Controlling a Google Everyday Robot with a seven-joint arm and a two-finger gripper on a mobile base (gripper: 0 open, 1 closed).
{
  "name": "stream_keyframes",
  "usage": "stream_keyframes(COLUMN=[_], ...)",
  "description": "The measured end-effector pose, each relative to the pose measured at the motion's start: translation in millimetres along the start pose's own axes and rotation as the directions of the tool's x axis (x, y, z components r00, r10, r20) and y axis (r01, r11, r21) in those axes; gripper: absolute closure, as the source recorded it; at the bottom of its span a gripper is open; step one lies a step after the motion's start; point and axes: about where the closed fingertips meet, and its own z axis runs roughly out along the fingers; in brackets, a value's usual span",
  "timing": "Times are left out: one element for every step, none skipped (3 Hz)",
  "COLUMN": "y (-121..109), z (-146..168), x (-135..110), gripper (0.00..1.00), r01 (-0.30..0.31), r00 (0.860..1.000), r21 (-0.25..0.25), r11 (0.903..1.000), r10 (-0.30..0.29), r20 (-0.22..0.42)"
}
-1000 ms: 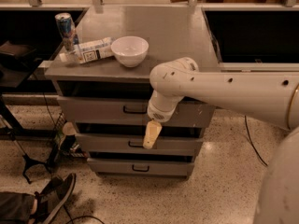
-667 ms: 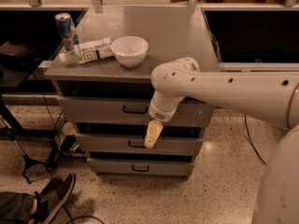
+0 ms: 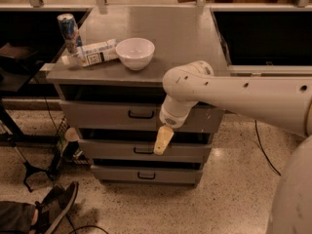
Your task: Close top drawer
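Observation:
The top drawer (image 3: 107, 116) is the tallest grey front of the three, with a small black handle (image 3: 141, 114) at its centre. A dark gap shows between its front and the cabinet top, so it stands a little way out. My gripper (image 3: 163, 140) hangs from the white arm (image 3: 229, 94), pointing down. It is in front of the drawer's lower edge, right of the handle and over the gap above the middle drawer (image 3: 117, 150). The arm hides the right part of the drawer front.
On the grey cabinet top (image 3: 180, 38) stand a drinks can (image 3: 68, 30), a white carton lying on its side (image 3: 95, 52) and a white bowl (image 3: 135, 52). The bottom drawer (image 3: 141, 174) is below. A person's shoe (image 3: 53, 208) and black stand legs (image 3: 29, 172) are on the floor at left.
My gripper has shifted slightly to the right in front of the drawers. The top drawer has not visibly moved.

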Motion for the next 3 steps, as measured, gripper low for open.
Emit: stream_keyframes(y=[7.9,17.5,36.8], z=[-5.7,-14.1,-33.0], x=[20.3,40.8,69.5], gripper=[0.0,0.0,0.0], r01=[-0.003,0.001,0.016], r00=[1.0,1.0,0.999], r21=[-0.033,-0.056,-0.085], r11=[0.9994,0.9984,0.9962], r10=[0.003,0.0,-0.013], r20=[0.003,0.013,0.042])
